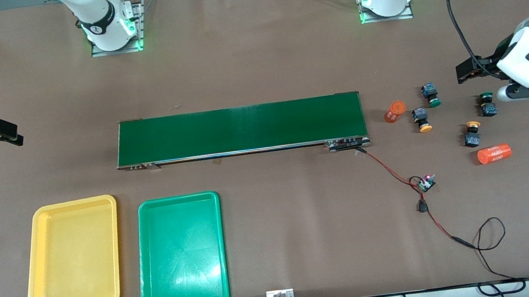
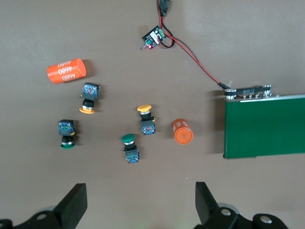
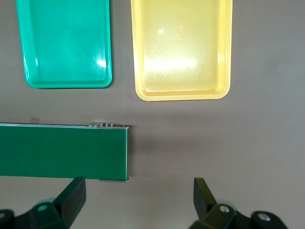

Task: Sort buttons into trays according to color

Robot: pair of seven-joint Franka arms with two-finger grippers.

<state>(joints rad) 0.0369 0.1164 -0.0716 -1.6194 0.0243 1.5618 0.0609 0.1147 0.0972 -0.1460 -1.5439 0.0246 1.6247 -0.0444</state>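
Buttons only in L wrist

Robotics lab indicated: two arm bases bolted to brown worktop, small conveyor belt, exposed circuit board, loose cabling.

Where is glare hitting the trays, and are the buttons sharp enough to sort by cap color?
Front view: soft sheen on the green tray, fainter on the yellow tray. Right wrist view: bright glare patch on the yellow tray's floor, small glint on the green. Left wrist view: the buttons sharp, evenly lit, short shadows; orange and green caps distinct.
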